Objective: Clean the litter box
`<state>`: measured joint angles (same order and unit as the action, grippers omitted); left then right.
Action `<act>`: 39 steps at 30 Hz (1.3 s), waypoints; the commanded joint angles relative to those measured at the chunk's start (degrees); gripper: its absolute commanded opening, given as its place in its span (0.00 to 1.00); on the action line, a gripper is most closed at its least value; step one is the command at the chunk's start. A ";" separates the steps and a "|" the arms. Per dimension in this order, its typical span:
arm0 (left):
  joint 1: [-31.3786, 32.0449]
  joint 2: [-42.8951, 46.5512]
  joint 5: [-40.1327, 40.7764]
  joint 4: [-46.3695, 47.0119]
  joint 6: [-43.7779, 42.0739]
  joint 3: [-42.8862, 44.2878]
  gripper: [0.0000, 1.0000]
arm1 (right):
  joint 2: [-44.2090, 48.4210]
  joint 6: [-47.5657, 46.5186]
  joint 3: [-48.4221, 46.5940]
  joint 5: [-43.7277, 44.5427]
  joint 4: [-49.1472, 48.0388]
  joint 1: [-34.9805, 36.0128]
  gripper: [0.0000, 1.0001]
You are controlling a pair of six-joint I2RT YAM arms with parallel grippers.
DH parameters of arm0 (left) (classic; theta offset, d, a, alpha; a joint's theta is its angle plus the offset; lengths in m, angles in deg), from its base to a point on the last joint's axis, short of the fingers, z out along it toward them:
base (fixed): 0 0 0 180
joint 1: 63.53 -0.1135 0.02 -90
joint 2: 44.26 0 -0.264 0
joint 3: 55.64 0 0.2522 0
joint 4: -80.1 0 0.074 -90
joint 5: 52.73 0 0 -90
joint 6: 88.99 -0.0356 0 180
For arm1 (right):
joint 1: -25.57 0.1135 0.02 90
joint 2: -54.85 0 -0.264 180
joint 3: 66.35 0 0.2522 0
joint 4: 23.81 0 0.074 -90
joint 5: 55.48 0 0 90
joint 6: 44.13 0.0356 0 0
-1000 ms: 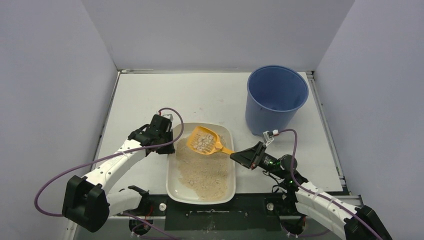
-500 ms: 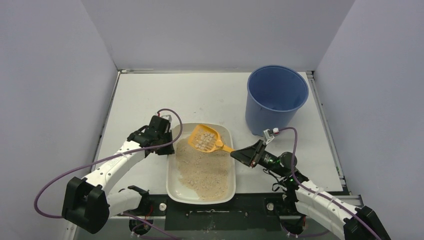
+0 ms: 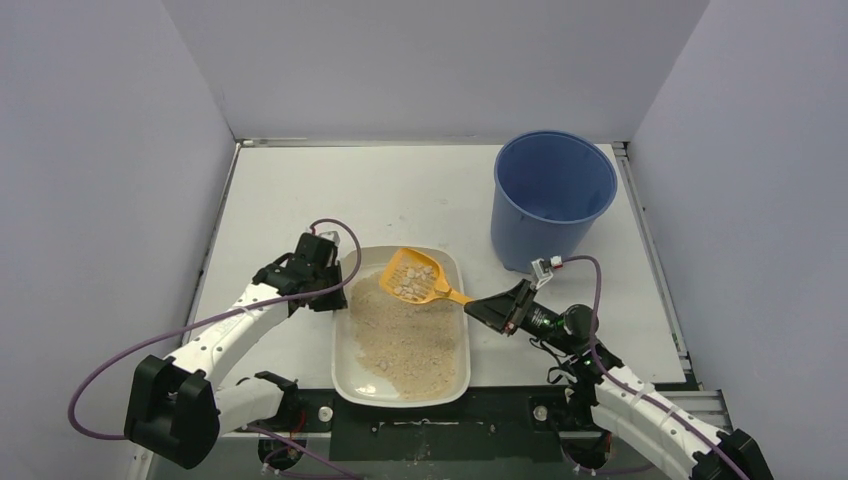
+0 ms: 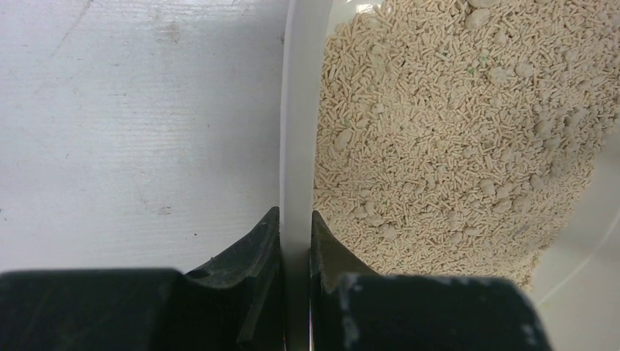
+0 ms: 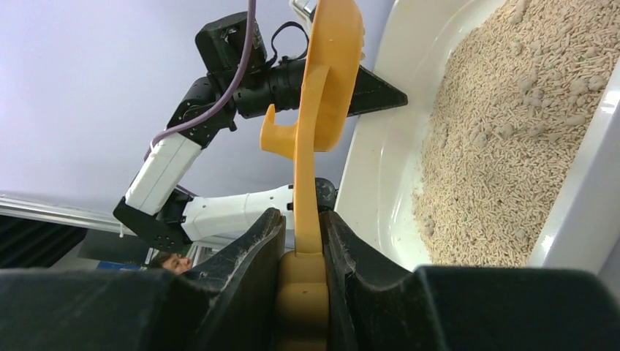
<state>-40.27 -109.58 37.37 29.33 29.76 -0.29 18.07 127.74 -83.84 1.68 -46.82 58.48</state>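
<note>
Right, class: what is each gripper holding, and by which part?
The left gripper pinches the litter box by its side rim; the right gripper grips the scoop by its handle.

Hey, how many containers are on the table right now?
2. The litter box sits at the near middle of the table; the blue bucket stands at the far right. No other container looks hidden.

blue bucket (image 3: 530, 235) back right; orange scoop (image 3: 438, 288) w/ clumps

Glossy plastic litter box (image 4: 296, 131); seemingly matt plastic scoop (image 5: 329, 73).
</note>
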 commanded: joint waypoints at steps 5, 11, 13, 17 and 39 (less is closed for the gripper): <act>-2.24 1.05 -2.85 8.74 4.23 0.46 0.00 | 1.51 -2.67 -6.24 1.43 3.12 -0.97 0.00; -4.18 -0.29 -4.20 11.44 5.10 -0.39 0.00 | 1.92 -6.87 -12.94 4.06 11.47 -1.00 0.00; -4.88 -0.86 -4.97 12.86 5.48 -0.60 0.00 | 2.03 -8.21 -15.51 5.08 14.51 -1.20 0.00; -5.72 -2.24 -6.00 14.70 5.63 -0.51 0.00 | 1.91 -9.45 -20.05 7.52 18.10 -1.48 0.00; -6.26 -5.79 -9.90 17.59 3.13 -0.43 0.00 | 1.24 -12.84 -38.03 31.58 33.80 -4.95 0.00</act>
<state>-46.12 -116.66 31.99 40.45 31.60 -2.13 18.05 116.70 -116.36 23.97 -16.20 53.99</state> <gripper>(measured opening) 0.111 0.219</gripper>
